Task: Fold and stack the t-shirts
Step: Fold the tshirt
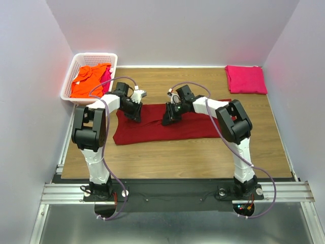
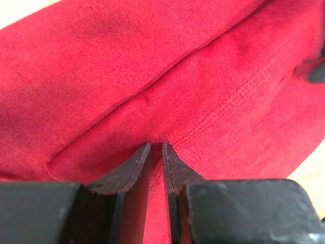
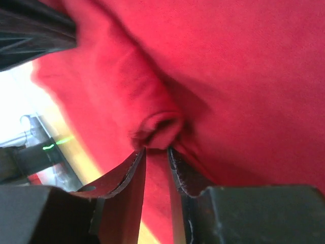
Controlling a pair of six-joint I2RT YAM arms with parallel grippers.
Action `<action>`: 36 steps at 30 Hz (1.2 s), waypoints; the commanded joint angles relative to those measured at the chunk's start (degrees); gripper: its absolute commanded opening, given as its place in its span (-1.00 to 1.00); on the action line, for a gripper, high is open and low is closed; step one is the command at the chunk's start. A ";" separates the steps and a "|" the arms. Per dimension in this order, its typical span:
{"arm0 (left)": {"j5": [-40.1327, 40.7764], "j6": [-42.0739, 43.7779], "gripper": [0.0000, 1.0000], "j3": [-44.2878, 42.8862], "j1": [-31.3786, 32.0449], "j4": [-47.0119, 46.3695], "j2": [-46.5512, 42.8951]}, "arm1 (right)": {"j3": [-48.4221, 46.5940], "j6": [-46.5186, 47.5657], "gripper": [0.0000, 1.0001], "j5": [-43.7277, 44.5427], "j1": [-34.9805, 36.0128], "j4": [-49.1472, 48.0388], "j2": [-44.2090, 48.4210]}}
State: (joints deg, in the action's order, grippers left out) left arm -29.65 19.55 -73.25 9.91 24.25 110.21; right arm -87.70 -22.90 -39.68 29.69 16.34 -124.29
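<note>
**A:** Where does the red shirt (image 1: 152, 131) lie from our fingers?

**B:** Right under and between them. It is spread flat on the table (image 1: 203, 152), with its long axis running side to side. It reaches from just beyond the left gripper (image 1: 137, 119) to well past the right gripper (image 1: 166, 122). Both grippers sit on its far half, near each other.

**A:** Are we holding it?

**B:** We judge so. In the left wrist view our fingers (image 2: 136, 170) stand narrow, and a stitched hem runs into the slit between them. In the right wrist view the fingers (image 3: 131, 175) are just as narrow, with a small roll of cloth bunched at their tips.

**A:** Which arm is nearer?

**B:** Neither; each pinches its own spot. Most of the cloth lies on the near side of the fingers. So we think the fold turns on drawing the pinched cloth across the short axis, toward us.

**A:** How does it look?

**B:** It is dark red, a soft matte knit, creased around each pinch. A folded pink shirt (image 1: 246, 80) lies well beyond the right fingers. The orange shirt (image 1: 89, 76) sits in the basket (image 1: 67, 87) beyond the left fingers.
</note>
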 commanded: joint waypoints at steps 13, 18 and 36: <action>9.70 6.02 -0.35 -21.48 -0.68 5.54 6.33 | -3.64 25.73 0.00 0.63 -13.42 22.99 14.32; 8.12 5.15 -0.29 -21.06 -0.60 8.71 2.13 | 3.40 35.02 -0.06 15.75 -19.49 28.40 17.94; 20.33 -0.31 -0.38 -17.60 -0.60 9.06 10.09 | 10.87 45.12 -0.35 30.28 -15.03 41.67 6.95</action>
State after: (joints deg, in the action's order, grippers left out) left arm -12.73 19.18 -84.90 9.37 32.73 115.79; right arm -84.55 17.23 -10.24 10.57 48.38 -115.79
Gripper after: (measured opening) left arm 0.315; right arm 0.327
